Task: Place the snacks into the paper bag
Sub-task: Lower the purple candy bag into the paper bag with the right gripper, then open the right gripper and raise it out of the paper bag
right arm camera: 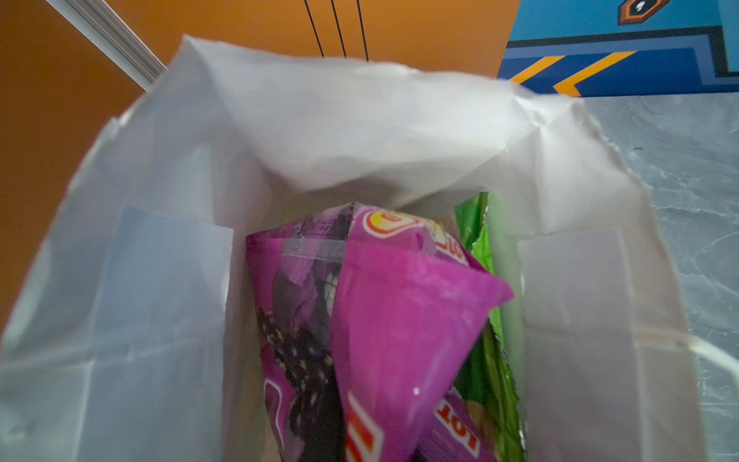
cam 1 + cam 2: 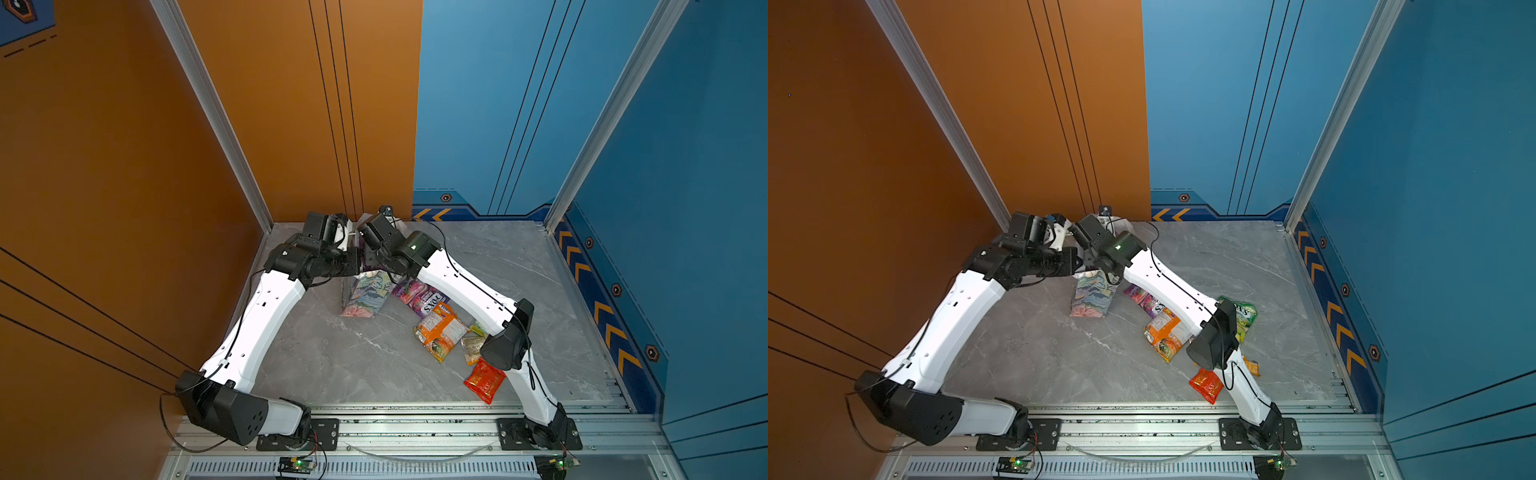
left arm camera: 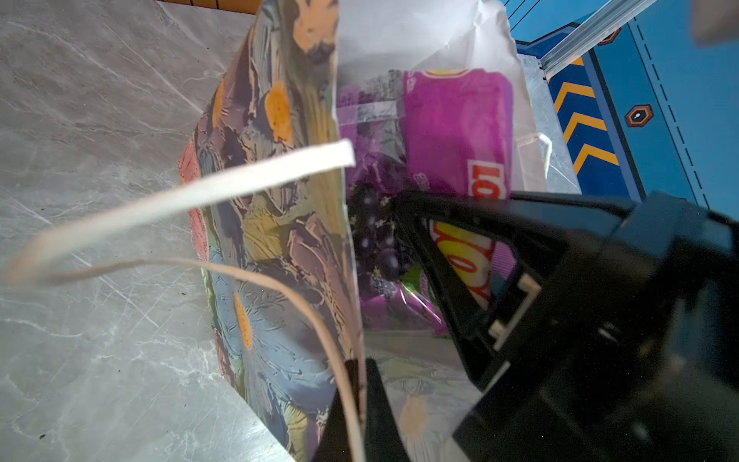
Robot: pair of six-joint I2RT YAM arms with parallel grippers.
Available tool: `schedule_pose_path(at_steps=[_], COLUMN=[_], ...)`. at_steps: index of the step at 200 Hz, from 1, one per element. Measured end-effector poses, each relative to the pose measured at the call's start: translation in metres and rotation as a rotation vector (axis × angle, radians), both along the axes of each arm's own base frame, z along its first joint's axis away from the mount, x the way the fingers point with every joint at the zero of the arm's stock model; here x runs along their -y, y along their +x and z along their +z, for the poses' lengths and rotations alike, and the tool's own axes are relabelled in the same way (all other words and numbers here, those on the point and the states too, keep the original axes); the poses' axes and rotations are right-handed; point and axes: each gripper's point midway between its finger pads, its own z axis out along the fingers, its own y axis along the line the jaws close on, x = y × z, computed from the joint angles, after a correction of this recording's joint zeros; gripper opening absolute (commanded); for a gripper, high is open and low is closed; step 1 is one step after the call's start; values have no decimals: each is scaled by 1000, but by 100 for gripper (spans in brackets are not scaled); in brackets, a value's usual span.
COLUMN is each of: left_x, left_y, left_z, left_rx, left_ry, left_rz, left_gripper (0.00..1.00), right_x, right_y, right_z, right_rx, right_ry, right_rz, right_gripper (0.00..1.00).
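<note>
Toward table far-left corner: paper bag; my left gripper pinching its wall. My right gripper inside mouth, jaws pressed together at purple packet, long axis down; loose snacks nearer my right arm.

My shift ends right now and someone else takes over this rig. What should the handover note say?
Left tool: shut on the wall of the paper bag, holding it open where it stands on the table.
Right tool: reaching into the bag, shut, seemingly on the purple packet.
Done: the green packet is in the bag; the purple one is inside but not yet released.
Left: release it, then bag the Fox's packet, orange packet, tan packet, red packet and yellow-green packet, all lying on the table.
</note>
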Motion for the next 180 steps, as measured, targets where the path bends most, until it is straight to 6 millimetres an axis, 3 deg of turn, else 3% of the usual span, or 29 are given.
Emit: schedule_pose_path(at_steps=[33,105,180], left_x=[3,4,4], left_y=[-1,-1,-2], left_z=[0,0,1], left_rx=[6,8,10], left_ry=[4,7,9], left_rz=[-13,-22,-24], left_gripper=[0,0,0], right_x=[0,-13,-14], right_y=[5,8,9], right_z=[-10,-52,-55], right_rx=[-44,-150,-194], right_ry=[35,50,92], right_rz=[-10,3,8], right_gripper=[0,0,13])
